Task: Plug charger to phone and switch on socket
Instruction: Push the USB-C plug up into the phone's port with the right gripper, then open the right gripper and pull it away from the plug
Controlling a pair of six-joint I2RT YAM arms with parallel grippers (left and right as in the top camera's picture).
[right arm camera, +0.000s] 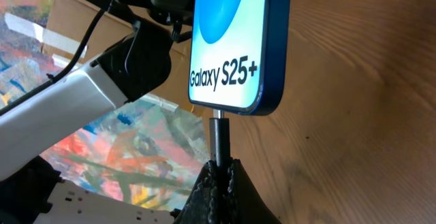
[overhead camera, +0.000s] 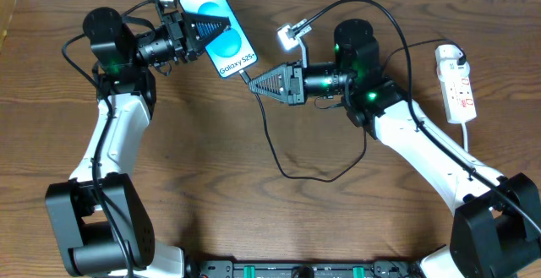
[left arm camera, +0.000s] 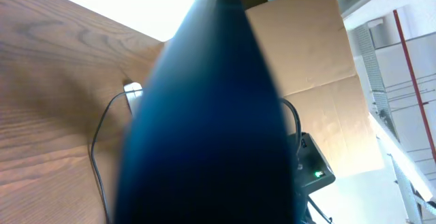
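Note:
The phone point(overhead camera: 221, 26) has a bright blue screen with "Galaxy S25+" text and is held tilted at the table's back. My left gripper point(overhead camera: 203, 31) is shut on its upper part; in the left wrist view the phone point(left arm camera: 204, 129) fills the frame as a dark blue blur. My right gripper point(overhead camera: 258, 84) is shut on the charger's black connector point(right arm camera: 218, 139), whose tip meets the phone's bottom edge point(right arm camera: 235, 108). The black charger cable point(overhead camera: 279, 155) loops across the table. The white socket strip point(overhead camera: 456, 84) lies at the far right with a plug in its far end.
A small white clip-like object point(overhead camera: 292, 33) sits behind my right gripper. Black arm cables arch over the right arm point(overhead camera: 372, 12). The wooden table point(overhead camera: 254, 219) stretches toward the front.

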